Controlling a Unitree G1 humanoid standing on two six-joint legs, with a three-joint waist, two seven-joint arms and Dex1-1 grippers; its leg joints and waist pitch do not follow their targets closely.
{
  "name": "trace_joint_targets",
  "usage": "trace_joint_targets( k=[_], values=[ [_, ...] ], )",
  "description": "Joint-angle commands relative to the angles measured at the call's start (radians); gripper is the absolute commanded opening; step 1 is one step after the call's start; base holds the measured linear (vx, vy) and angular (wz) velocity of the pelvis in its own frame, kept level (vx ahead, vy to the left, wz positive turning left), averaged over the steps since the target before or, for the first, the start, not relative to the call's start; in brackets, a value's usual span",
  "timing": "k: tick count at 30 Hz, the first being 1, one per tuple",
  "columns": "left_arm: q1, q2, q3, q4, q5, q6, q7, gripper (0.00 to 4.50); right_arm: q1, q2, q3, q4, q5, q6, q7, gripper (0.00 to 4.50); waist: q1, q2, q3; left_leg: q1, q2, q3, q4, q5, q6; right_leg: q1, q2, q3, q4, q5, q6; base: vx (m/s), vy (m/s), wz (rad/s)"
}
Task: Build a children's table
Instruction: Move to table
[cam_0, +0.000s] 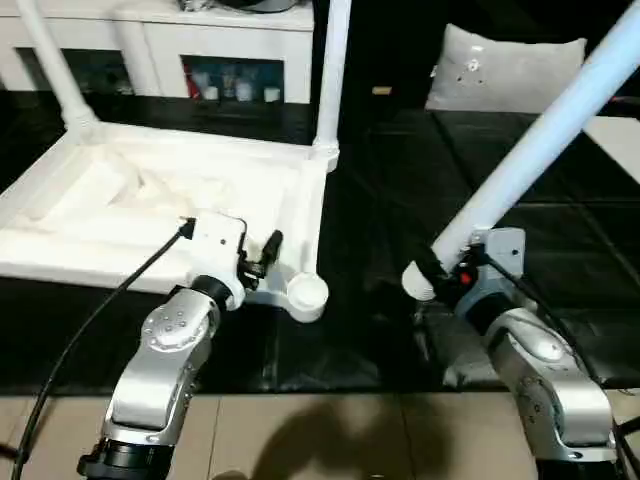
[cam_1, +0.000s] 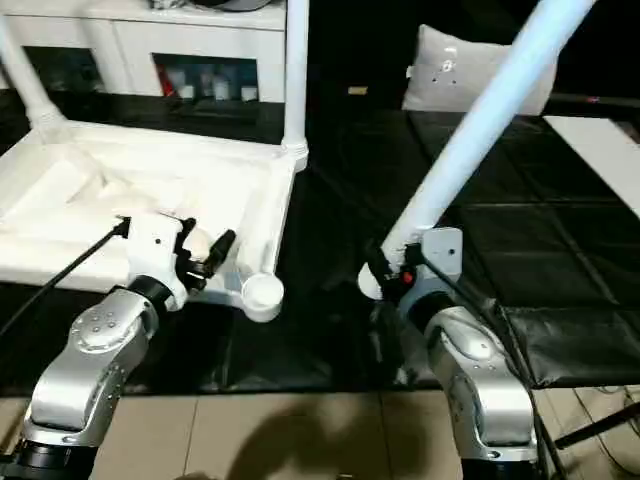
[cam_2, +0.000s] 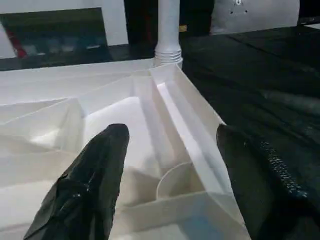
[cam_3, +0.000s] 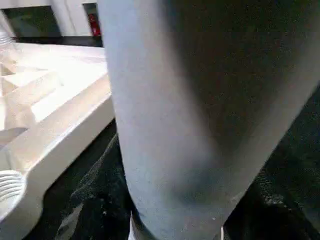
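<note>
The right gripper (cam_0: 437, 275) is clamping a loose table leg (cam_0: 540, 140); the left gripper (cam_2: 170, 165) is hovering wide over the tabletop, left of its empty corner socket (cam_2: 175, 182).

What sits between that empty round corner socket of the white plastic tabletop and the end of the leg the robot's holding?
Only bare black table cover, seen in both eye views, separates the empty round corner socket from the long white tapered leg in the right tool.

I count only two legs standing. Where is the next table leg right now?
The loose leg is on the robot's right, held slanting in the right gripper, beside the upturned table top's empty near corner socket.
</note>
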Motion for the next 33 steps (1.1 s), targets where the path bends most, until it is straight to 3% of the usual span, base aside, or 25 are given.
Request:
trace_joint_targets(
  k=[1,3,4,7,8,9,11,13,14,15,16,17,18,20,21,22,23,24,25,26,27,28,29,31,33],
  values=[
    [-0.008,0.000,0.008,0.006,0.006,-0.001,0.000,3.23,-0.004,-0.005,-0.002,-0.013,0.003,0.003,0.003,1.89,0.024,-0.010,-0.049,-0.020,0.027,-0.005,-0.017,-0.106,0.132,0.084,-0.178,0.116,-0.123,-0.217,-0.123,0.000,0.000,0.00],
    [-0.009,0.000,0.007,0.008,0.004,-0.002,0.000,3.23,-0.004,-0.007,-0.003,-0.012,0.001,0.003,0.006,1.89,0.055,-0.005,-0.043,-0.056,0.049,-0.053,0.085,-0.115,0.149,0.096,-0.302,0.196,-0.167,-0.369,-0.178,-0.036,0.118,0.00],
    [-0.009,0.000,0.007,0.008,0.004,-0.002,0.000,3.23,-0.004,-0.007,-0.003,-0.012,0.001,0.003,0.006,1.89,0.058,0.002,-0.039,-0.059,0.055,-0.065,0.093,-0.119,0.137,0.093,-0.309,0.196,-0.172,-0.402,-0.197,-0.034,0.142,-0.01],
    [-0.010,-0.001,0.006,0.010,0.004,-0.002,0.001,3.23,-0.006,-0.011,-0.003,-0.010,0.000,0.003,0.008,1.89,0.032,0.026,-0.038,0.017,0.043,-0.032,-0.043,-0.111,0.208,0.038,-0.112,0.074,-0.111,-0.356,-0.190,-0.034,0.224,0.01],
    [-0.010,-0.001,0.006,0.010,0.004,-0.002,0.001,3.23,-0.006,-0.011,-0.003,-0.010,0.000,0.003,0.008,1.89,-0.009,0.056,-0.053,0.090,0.027,-0.045,-0.065,-0.034,0.331,-0.020,-0.012,-0.004,-0.005,-0.208,-0.132,-0.015,0.285,0.09],
    [-0.011,-0.002,0.007,0.010,0.005,-0.002,0.002,3.23,-0.007,-0.013,-0.003,-0.008,0.000,0.002,0.009,1.89,-0.025,0.061,-0.050,0.089,0.039,-0.050,-0.094,0.057,0.437,-0.051,0.008,-0.044,0.100,-0.140,-0.036,-0.018,0.287,0.06],
    [-0.011,0.003,0.003,0.008,0.014,0.000,0.003,3.23,-0.009,-0.014,-0.002,-0.006,0.000,0.000,0.010,1.89,-0.020,0.045,-0.040,0.053,0.069,-0.047,-0.104,0.114,0.508,-0.055,-0.015,-0.052,0.131,-0.116,0.059,-0.049,0.309,0.07],
    [-0.012,0.008,0.000,0.008,0.029,-0.011,0.008,3.23,-0.012,-0.016,-0.002,-0.004,0.000,-0.001,0.010,1.89,-0.023,0.017,-0.039,0.036,0.082,-0.062,-0.127,-0.069,0.390,-0.004,-0.056,-0.011,0.076,-0.096,0.035,-0.058,0.133,-0.11],
    [-0.014,0.008,-0.003,0.009,0.035,-0.010,0.011,3.23,-0.013,-0.016,-0.002,-0.004,0.000,-0.001,0.011,1.89,-0.010,-0.019,-0.045,0.025,0.084,-0.062,-0.107,-0.264,0.188,0.019,-0.135,0.062,-0.010,-0.099,-0.042,-0.094,0.147,-0.07],
    [-0.014,0.008,-0.003,0.009,0.036,-0.008,0.012,3.23,-0.013,-0.017,-0.002,-0.004,0.000,-0.001,0.011,1.89,0.002,-0.024,-0.039,0.025,0.059,-0.055,-0.050,-0.322,0.098,0.006,-0.199,0.103,-0.063,-0.158,-0.101,-0.097,0.133,0.00],
    [-0.014,0.006,-0.003,0.010,0.032,-0.006,0.012,3.23,-0.012,-0.017,-0.002,-0.004,0.000,-0.001,0.011,1.89,-0.005,0.017,-0.035,0.033,0.074,-0.101,0.004,-0.335,0.003,0.035,-0.213,0.079,-0.087,-0.281,-0.202,-0.097,0.133,0.00],
    [-0.013,0.004,-0.003,0.011,0.028,-0.002,0.011,3.23,-0.010,-0.017,0.000,-0.006,-0.001,-0.002,0.011,1.89,-0.043,0.060,-0.028,0.038,0.174,-0.176,-0.098,-0.561,-0.106,0.029,-0.080,0.017,-0.029,-0.317,-0.075,-0.092,0.105,-0.05],
    [-0.013,0.003,-0.004,0.011,0.028,0.000,0.010,3.23,-0.007,-0.017,0.001,-0.007,-0.003,-0.003,0.010,1.89,-0.056,0.078,-0.026,-0.010,0.191,-0.159,-0.191,-0.740,-0.234,0.020,-0.013,-0.025,0.129,-0.179,0.053,-0.088,0.083,0.00],
    [-0.013,0.004,-0.005,0.012,0.030,0.000,0.008,3.23,-0.005,-0.018,0.002,-0.007,-0.005,-0.004,0.011,1.89,-0.030,0.080,-0.031,-0.021,0.085,-0.059,-0.199,-0.799,-0.285,0.032,0.023,-0.074,0.136,-0.071,0.014,-0.095,0.067,0.05],
    [-0.013,0.005,-0.005,0.011,0.031,0.000,0.007,3.23,-0.005,-0.018,0.002,-0.007,-0.005,-0.004,0.011,1.89,-0.028,0.071,-0.049,-0.011,0.040,-0.038,-0.206,-0.756,-0.300,0.048,0.006,-0.071,0.078,-0.058,-0.017,-0.106,-0.021,0.11],
    [-0.015,0.004,-0.005,0.013,0.032,0.001,0.007,3.23,-0.007,-0.019,0.001,-0.005,-0.005,-0.004,0.012,1.89,-0.027,0.031,-0.075,0.006,0.004,-0.032,-0.167,-0.604,-0.360,0.043,-0.103,-0.019,-0.003,-0.149,-0.085,-0.106,-0.021,0.11],
    [-0.017,0.003,-0.005,0.013,0.033,0.001,0.006,3.23,-0.008,-0.020,0.000,-0.004,-0.005,-0.004,0.013,1.89,-0.021,-0.002,-0.093,0.033,-0.009,-0.052,-0.051,-0.447,-0.330,0.014,-0.207,0.028,-0.042,-0.243,-0.100,-0.067,-0.056,-0.04],
    [-0.017,0.001,-0.004,0.014,0.034,0.001,0.006,3.23,-0.009,-0.021,0.000,-0.003,-0.005,-0.004,0.013,1.89,-0.022,-0.033,-0.078,-0.021,-0.039,-0.096,0.076,-0.067,-0.084,0.076,-0.252,0.057,-0.116,-0.173,-0.096,0.007,-0.056,-0.21],
    [-0.017,0.000,-0.004,0.015,0.035,-0.001,0.006,3.23,-0.010,-0.022,0.000,-0.002,-0.005,-0.005,0.014,1.89,0.018,0.002,-0.018,-0.063,-0.019,-0.107,0.099,0.005,-0.018,0.089,-0.275,0.054,-0.149,-0.174,-0.121,0.007,-0.056,-0.21],
    [-0.016,0.000,-0.003,0.014,0.035,-0.002,0.006,3.23,-0.010,-0.023,0.000,-0.002,-0.005,-0.005,0.014,1.89,0.018,0.002,-0.018,-0.063,-0.019,-0.107,0.099,0.005,-0.018,0.089,-0.275,0.054,-0.149,-0.174,-0.121,-0.020,0.002,-0.19],
    [-0.015,-0.001,-0.003,0.014,0.034,-0.004,0.007,3.23,-0.010,-0.023,0.000,-0.001,-0.005,-0.006,0.014,1.89,-0.007,0.028,-0.011,0.015,0.070,-0.157,0.023,-0.247,-0.060,0.068,-0.193,-0.005,-0.121,-0.362,-0.145,-0.129,0.064,-0.16],
    [-0.014,-0.001,-0.003,0.013,0.033,-0.008,0.008,3.23,-0.010,-0.023,0.001,-0.001,-0.006,-0.006,0.014,1.89,-0.052,0.066,-0.014,-0.028,0.080,-0.200,-0.127,-0.635,-0.122,0.106,-0.072,-0.032,0.006,-0.311,-0.084,-0.129,0.064,-0.16],
    [-0.015,-0.001,-0.003,0.014,0.033,-0.008,0.009,3.23,-0.010,-0.023,0.001,0.000,-0.006,-0.006,0.014,1.89,-0.053,0.077,-0.032,-0.007,0.064,-0.206,-0.139,-0.709,-0.136,0.103,-0.051,-0.028,0.031,-0.203,-0.059,-0.110,0.076,-0.28],
    [-0.016,-0.002,-0.003,0.016,0.035,-0.008,0.016,3.23,-0.013,-0.023,0.002,0.004,-0.006,-0.007,0.018,1.89,-0.056,0.051,-0.020,-0.013,0.034,-0.173,-0.126,-0.724,-0.167,0.085,-0.130,0.014,-0.041,-0.165,-0.086,-0.060,0.045,-0.19],
    [-0.017,-0.004,-0.001,0.017,0.038,-0.005,0.017,3.23,-0.013,-0.024,0.003,0.005,-0.006,-0.008,0.017,1.89,-0.050,0.009,-0.014,-0.012,0.024,-0.133,-0.046,-0.557,-0.099,0.073,-0.227,0.052,-0.134,-0.523,-0.112,-0.062,-0.015,-0.07]
  ],
)
